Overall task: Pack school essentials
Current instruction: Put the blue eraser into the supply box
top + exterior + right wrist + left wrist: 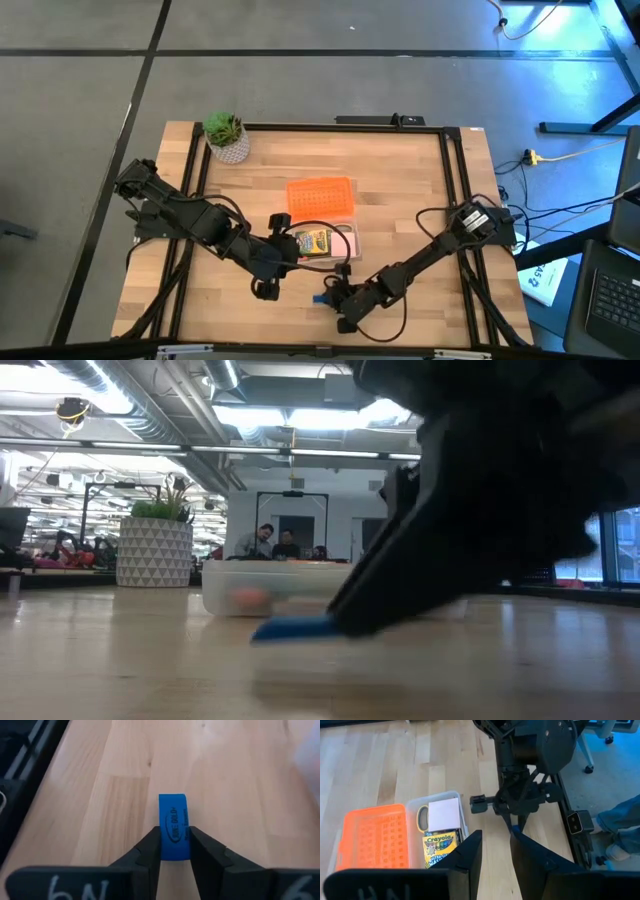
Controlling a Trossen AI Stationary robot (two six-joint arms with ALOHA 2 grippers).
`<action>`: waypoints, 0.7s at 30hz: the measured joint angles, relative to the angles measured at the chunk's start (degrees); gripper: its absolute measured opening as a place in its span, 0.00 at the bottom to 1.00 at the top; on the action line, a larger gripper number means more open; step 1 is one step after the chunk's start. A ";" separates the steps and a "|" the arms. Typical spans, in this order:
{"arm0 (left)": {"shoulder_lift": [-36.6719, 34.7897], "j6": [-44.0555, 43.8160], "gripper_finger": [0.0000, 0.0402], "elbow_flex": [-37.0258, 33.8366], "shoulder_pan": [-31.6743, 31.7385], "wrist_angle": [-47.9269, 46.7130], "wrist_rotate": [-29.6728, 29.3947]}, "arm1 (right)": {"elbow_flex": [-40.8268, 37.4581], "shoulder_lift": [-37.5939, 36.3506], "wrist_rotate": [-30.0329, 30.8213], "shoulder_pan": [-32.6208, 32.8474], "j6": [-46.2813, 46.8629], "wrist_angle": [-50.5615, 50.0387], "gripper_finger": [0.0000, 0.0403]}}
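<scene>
The tiny blue block (173, 812) is near the table's near edge (318, 298), and my right gripper (173, 834) is shut on it. The yellow-green crayon box (440, 847), the pale square pad (444, 812) and a scissors handle loop (422, 817) lie inside the clear box (464, 820) at mid-table. My left gripper (496, 842) is open and hovers over bare wood to the left of the block (265, 287), touching nothing. No pencils or pens show. My right gripper pinches the blue block between its two fingers (150, 845), one on each long side face, at the end nearest the gripper (173, 840). It comes slanting down from the table's right, with the fingers along the block. The block's free end (275, 630) sits a little above the table.
The orange lid (320, 195) lies on the table just beyond the clear box. A potted green plant (227, 135) stands at the far left corner. Bare wood lies between the clear box and the near edge. People sit in the room behind the table (275, 542).
</scene>
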 joint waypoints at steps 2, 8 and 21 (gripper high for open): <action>0.00 0.00 0.23 0.00 0.00 0.02 0.00 | 0.03 -1.18 0.06 -0.06 1.78 -1.83 0.23; 0.00 0.00 0.23 0.00 0.00 0.02 0.00 | 0.03 -5.50 0.01 -0.40 2.41 -9.15 0.23; 0.00 -0.02 0.23 0.00 0.00 0.52 0.00 | 0.17 -20.10 3.47 -5.42 -5.67 -25.65 0.23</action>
